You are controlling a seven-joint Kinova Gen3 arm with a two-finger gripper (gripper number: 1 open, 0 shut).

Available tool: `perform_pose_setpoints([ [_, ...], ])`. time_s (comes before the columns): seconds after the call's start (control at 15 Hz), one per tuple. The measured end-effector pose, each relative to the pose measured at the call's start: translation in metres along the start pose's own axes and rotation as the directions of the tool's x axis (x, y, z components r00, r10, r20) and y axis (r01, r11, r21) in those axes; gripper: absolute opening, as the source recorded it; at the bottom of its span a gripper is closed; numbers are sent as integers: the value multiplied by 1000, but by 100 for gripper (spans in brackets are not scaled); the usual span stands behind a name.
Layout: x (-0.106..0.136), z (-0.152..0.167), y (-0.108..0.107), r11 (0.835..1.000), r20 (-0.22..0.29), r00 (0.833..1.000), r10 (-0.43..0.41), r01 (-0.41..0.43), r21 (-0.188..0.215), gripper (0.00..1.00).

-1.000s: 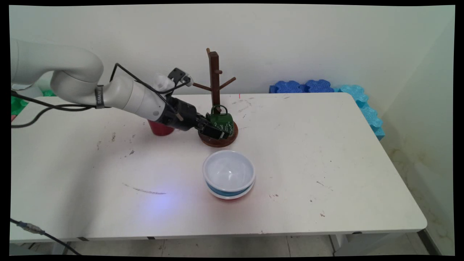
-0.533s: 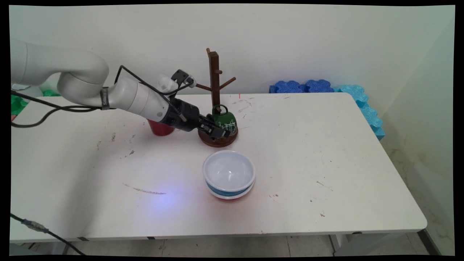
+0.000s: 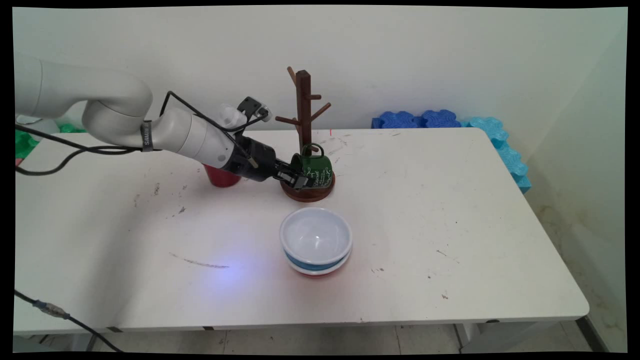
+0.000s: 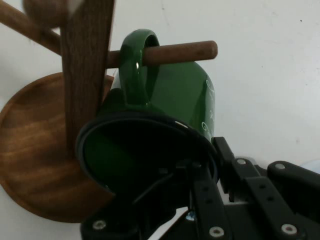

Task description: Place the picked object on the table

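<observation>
jaws pinching the green mug (image 4: 170,100) rim, handle threaded on the rack (image 3: 306,120) peg; advise sliding along the peg.

A green mug (image 4: 165,100) hung by its handle (image 4: 137,65) on a wooden peg (image 4: 175,51) of the mug tree, its dark opening facing the camera. The pincer (image 4: 207,172) gripped the mug's rim, one finger inside the opening and one outside against the wall. The tree's post (image 4: 85,65) rose from a round wooden base (image 4: 35,150) on the white bench (image 4: 270,75).
</observation>
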Motion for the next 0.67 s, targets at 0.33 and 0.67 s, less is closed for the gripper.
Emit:
perform_pose_setpoints([
  [0.33,2,-2,1,1000,0,1000,5,-5,-3,0],
  [0.67,8,-7,10,999,-4,1000,28,-28,-25,0],
])
